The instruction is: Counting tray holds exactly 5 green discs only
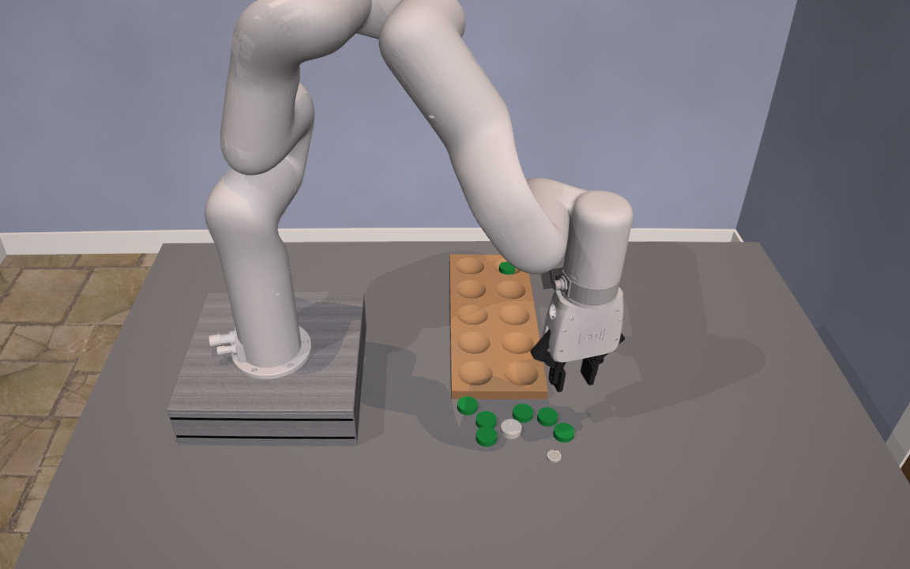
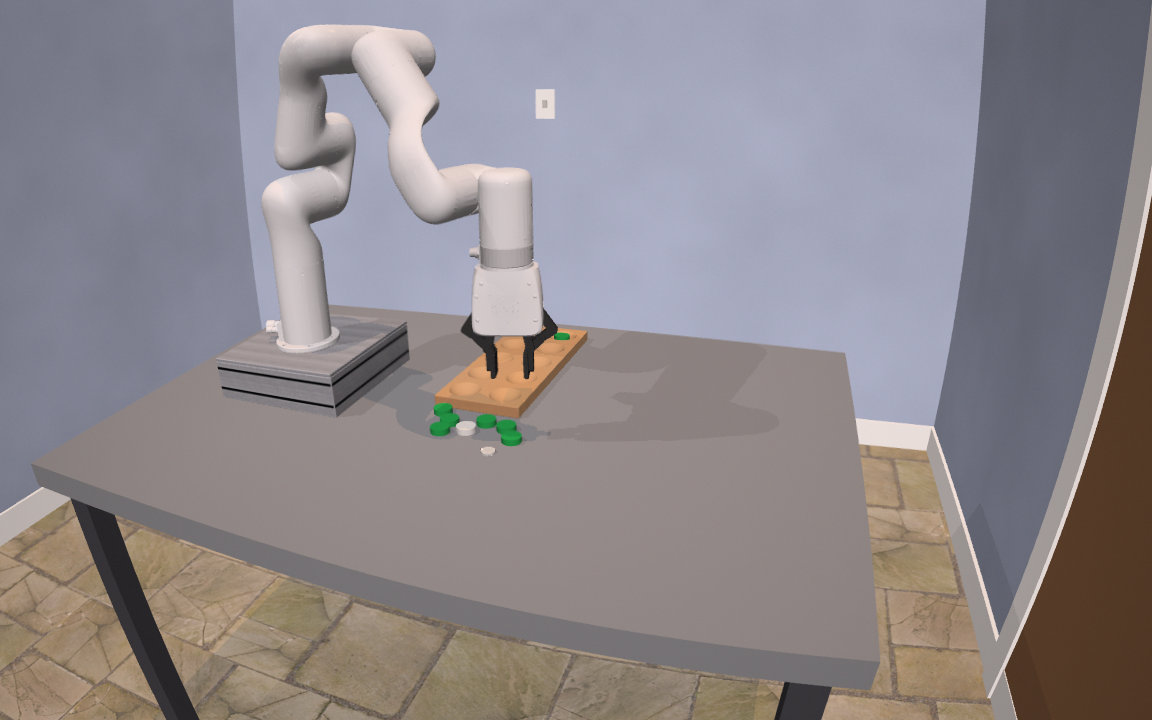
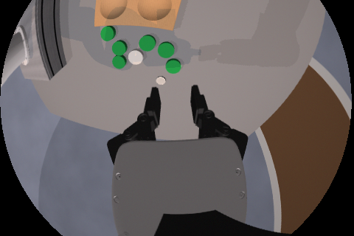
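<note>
Orange tray (image 1: pixel 461 386), green discs (image 1: pixel 522 412), grey table (image 1: pixel 656 460)

A plain, bare room serving as a robot test space. Blue-grey walls (image 2: pixel 741 179), a stone-tile floor (image 2: pixel 365 662) and a wall switch (image 2: pixel 544 103) at twelve o'clock. One grey table (image 2: pixel 562 537) carries the arm's pedestal (image 2: pixel 249 376).

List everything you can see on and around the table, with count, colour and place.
Counting tray: one, tan, ten pockets, mid-table.
Green disc in tray: one, far right pocket.
Loose green discs: six, on the table by the tray's near end.
White discs: two, one among the green, a smaller one nearer.
Table: one, grey.
Base block: one, grey, left.
Arm: one, white.
Gripper: one, black fingers, partly open, empty, above the table beside the tray's near right corner.
</note>
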You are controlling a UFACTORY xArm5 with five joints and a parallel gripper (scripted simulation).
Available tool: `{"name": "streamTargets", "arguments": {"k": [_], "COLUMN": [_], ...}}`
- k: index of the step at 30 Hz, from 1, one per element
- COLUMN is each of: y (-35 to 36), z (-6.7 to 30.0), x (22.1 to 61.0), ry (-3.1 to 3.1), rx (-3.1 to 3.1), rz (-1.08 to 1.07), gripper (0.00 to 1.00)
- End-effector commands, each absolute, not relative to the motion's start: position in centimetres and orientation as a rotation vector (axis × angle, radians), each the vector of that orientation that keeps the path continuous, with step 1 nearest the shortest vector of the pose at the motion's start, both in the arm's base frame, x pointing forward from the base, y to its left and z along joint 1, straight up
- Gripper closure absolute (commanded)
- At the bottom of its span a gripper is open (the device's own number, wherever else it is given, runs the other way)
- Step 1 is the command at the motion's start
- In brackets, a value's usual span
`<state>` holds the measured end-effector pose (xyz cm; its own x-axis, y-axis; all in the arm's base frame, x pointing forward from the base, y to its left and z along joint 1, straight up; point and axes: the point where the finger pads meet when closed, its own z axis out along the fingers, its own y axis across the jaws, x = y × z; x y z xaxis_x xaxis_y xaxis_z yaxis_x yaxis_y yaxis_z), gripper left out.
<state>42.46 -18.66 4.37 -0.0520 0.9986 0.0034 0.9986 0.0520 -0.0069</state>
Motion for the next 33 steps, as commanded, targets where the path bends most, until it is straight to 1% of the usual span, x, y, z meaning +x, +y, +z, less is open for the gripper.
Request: {"name": "streamTargets", "arguments": {"k": [1,3,7,15,33], "y": [-19.6,-19.6,-19.6,-19.6,-19.6], "z": [4.5,4.1,-0.1,-5.3,-5.5], "x": [42.2,42.3,42.3,42.2,42.2], "ry": [-2.288,-2.288,-2.288,-2.288,-2.288], "rx": [-2.15,-2.15,-2.15,-2.15,-2.15], "rz": [0.001,0.001,0.001,0.001,0.001], "gripper": [0.53,0.53,0.53,0.53,0.53]}}
